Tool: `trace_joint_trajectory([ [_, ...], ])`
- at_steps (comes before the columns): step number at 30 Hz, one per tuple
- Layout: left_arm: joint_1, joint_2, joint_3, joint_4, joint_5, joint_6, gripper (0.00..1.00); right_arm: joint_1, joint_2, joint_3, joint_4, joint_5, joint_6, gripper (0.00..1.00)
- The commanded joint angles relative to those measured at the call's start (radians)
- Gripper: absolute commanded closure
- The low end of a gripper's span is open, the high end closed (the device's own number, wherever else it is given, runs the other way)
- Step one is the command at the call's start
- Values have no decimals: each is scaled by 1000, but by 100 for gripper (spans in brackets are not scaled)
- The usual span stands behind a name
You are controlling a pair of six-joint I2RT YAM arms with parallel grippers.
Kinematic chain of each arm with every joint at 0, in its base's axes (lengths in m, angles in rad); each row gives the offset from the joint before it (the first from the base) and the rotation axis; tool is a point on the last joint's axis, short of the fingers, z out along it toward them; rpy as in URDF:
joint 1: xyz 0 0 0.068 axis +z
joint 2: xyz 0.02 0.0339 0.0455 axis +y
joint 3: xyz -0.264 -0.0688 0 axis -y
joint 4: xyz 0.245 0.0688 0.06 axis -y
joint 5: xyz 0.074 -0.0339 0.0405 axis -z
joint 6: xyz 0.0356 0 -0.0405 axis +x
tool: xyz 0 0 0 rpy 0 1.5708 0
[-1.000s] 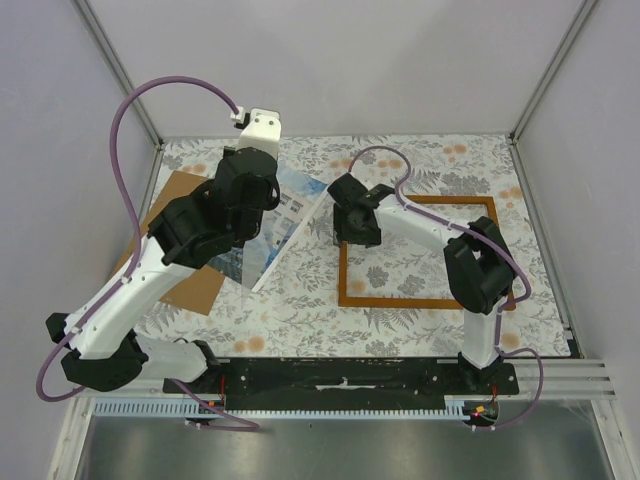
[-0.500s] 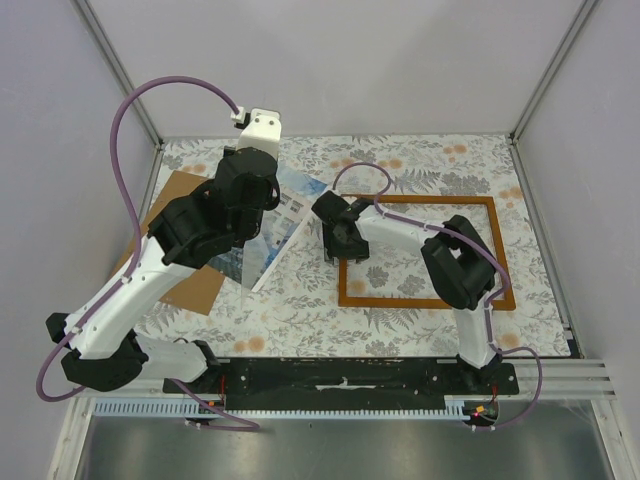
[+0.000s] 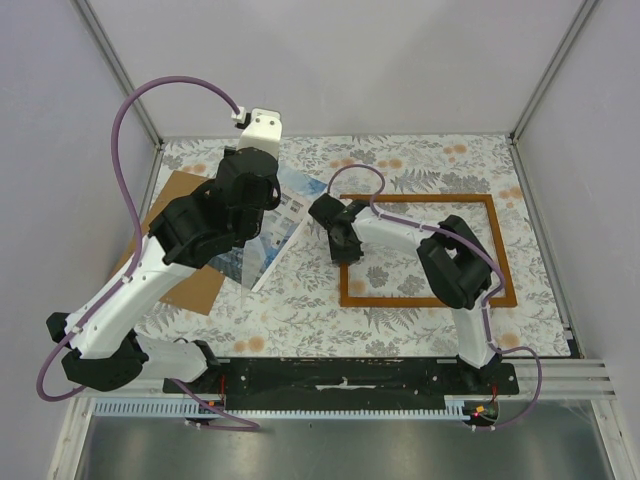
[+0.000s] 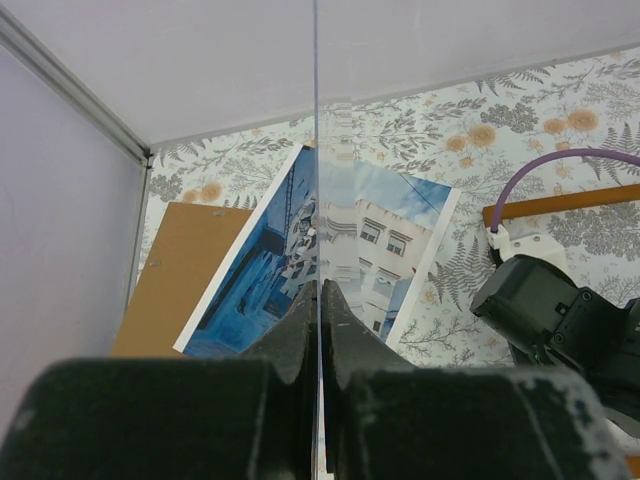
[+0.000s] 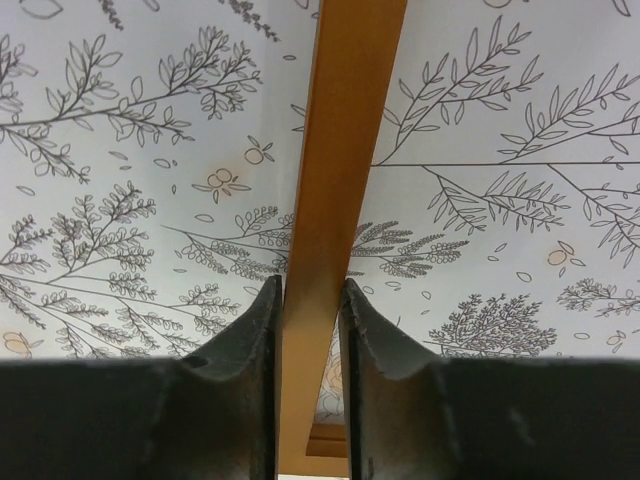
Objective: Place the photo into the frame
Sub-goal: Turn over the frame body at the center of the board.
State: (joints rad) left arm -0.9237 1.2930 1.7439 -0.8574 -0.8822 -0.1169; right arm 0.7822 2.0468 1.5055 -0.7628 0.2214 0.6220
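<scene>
The photo (image 4: 250, 270) of blue-and-white buildings lies face up on the table, its left edge over a brown backing board (image 4: 170, 270). In the top view the photo (image 3: 285, 215) lies just left of the frame (image 3: 420, 301), a thin orange-brown wooden rectangle lying flat. My left gripper (image 4: 321, 290) is shut on a thin clear pane (image 4: 315, 150), held upright and edge-on above the photo. My left gripper also shows in the top view (image 3: 268, 200). My right gripper (image 5: 310, 300) is shut on the frame's left rail (image 5: 345, 150), one finger on each side. It also shows in the top view (image 3: 343, 243).
The backing board (image 3: 172, 197) lies at the table's left side, partly under my left arm. The floral tablecloth (image 3: 300, 310) covers the table. Grey walls and metal posts (image 3: 125, 75) bound the back and sides. My right arm's wrist (image 4: 560, 320) is close to the photo's right edge.
My right gripper has moved left and down and closed on the frame's left rail; the frame has stayed in place. My left arm and the pane have not moved.
</scene>
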Motion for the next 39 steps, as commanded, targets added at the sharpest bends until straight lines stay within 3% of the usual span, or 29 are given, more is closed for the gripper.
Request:
trace_joint_trajectory([
  [1, 6, -24, 0, 63, -52, -13, 98, 37, 9, 62, 2, 22, -97, 80],
  [5, 8, -40, -9, 61, -81, -12, 98, 89, -3, 70, -7, 70, -162, 95],
  [7, 8, -47, -11, 60, -93, -10, 98, 107, -31, 36, 11, 87, -182, 97],
  [16, 11, -81, -26, 69, -109, -7, 98, 117, -233, -195, 125, 29, -219, 98],
  [25, 13, -86, -37, 81, -98, -3, 98, 127, -312, -268, 154, -14, -252, 97],
  [33, 14, -97, -34, 86, -110, 5, 98, 127, -359, -274, 142, -50, -240, 97],
  [39, 16, -104, -41, 86, -123, 2, 98, 118, -399, -157, 34, -76, -229, 99],
])
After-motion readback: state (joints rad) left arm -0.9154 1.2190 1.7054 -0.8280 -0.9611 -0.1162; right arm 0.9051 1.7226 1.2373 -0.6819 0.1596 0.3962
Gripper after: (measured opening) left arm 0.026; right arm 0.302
